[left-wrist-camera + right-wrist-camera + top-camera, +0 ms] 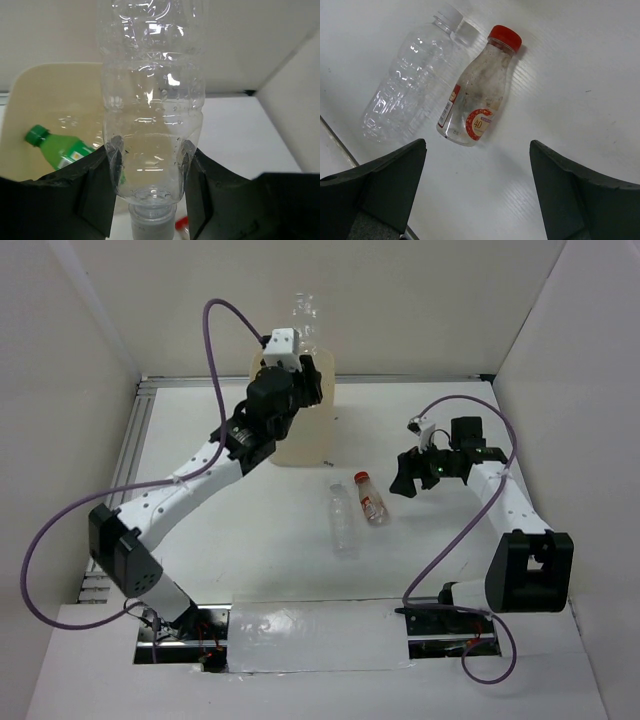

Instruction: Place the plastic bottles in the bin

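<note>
While above the bin (300,445), left gripper (150,170): clamped on a clear bottle (152,90), axis vertical, cap down.
Inside the bin: green bottle (60,150).
Near-right of the bin: red-capped bottle (477,95), cap end toward the bin, straight ahead of right gripper (477,147), jaws spread; right arm (500,500) nearer.

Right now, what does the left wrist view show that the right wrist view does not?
Only left wrist: the left gripper shut on an upturned clear bottle, and the bin with a green bottle inside. Only right wrist: the open right gripper and a white-capped bottle lying down. Both: the white table and a red-capped bottle.
</note>
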Available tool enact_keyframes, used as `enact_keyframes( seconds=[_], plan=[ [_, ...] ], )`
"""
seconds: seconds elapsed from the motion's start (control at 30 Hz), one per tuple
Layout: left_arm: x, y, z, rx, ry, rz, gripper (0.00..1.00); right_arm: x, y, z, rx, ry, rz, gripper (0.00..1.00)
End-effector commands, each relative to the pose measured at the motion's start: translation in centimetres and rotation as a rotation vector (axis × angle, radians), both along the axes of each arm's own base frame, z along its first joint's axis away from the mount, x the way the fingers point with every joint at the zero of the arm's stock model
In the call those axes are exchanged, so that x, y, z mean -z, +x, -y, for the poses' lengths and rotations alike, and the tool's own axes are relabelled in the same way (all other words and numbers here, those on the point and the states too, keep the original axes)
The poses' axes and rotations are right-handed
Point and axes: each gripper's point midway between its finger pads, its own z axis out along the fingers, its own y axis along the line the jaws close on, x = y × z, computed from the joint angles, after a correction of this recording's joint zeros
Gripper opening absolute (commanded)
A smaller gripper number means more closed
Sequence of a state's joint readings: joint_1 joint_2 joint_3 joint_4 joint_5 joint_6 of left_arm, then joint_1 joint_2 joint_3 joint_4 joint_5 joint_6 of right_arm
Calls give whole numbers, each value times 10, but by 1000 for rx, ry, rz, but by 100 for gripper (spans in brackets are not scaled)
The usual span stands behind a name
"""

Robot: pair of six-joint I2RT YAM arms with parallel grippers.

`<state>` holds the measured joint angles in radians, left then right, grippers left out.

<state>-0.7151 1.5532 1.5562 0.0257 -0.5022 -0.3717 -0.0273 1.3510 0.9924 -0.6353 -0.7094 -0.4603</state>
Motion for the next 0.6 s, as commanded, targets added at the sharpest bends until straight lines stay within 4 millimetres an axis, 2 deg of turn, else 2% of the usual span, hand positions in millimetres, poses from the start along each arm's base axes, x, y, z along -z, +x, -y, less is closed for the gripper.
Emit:
enact_keyframes(
  seconds=[0.0, 0.03, 0.1, 0.13, 0.17, 0.23, 0.27, 0.3, 0.33, 0.47, 0.53, 0.57],
  plan=[
    [-3, 43, -30, -174, -67, 9, 8, -4, 4, -6, -13, -8, 44, 91],
    [4, 59, -35, -214, -55, -3, 10, -3, 3, -9, -17, -4, 42, 92],
    [19, 75, -43, -256, 3, -38, 11, -1, 4, -12, -15, -7, 46, 93],
    [28, 85, -54, -302, 25, -59, 14, 2, 5, -12, -15, -7, 35, 93],
    [39, 97, -54, -314, 43, -80, 26, 7, 2, -19, -32, -4, 13, 95],
    [52, 107, -61, -326, 72, -118, 36, 9, 3, -25, -51, -4, 3, 95],
    [46, 114, -66, -327, 59, -108, 63, 17, 1, -31, -70, -15, -20, 95],
    [48, 116, -63, -314, 62, -115, 74, 20, 1, -34, -78, -28, -35, 96],
    [44, 118, -66, -311, 66, -106, 81, 22, 3, -37, -92, -42, -33, 96],
    [21, 105, -65, -263, 39, -66, 98, 47, 1, -50, -85, -100, -105, 99],
    [10, 96, -68, -251, 38, -51, 100, 54, 9, -54, -52, -126, -101, 99],
    [-11, 80, -63, -226, 25, -17, 100, 62, 10, -51, -14, -154, -121, 99]
  ],
)
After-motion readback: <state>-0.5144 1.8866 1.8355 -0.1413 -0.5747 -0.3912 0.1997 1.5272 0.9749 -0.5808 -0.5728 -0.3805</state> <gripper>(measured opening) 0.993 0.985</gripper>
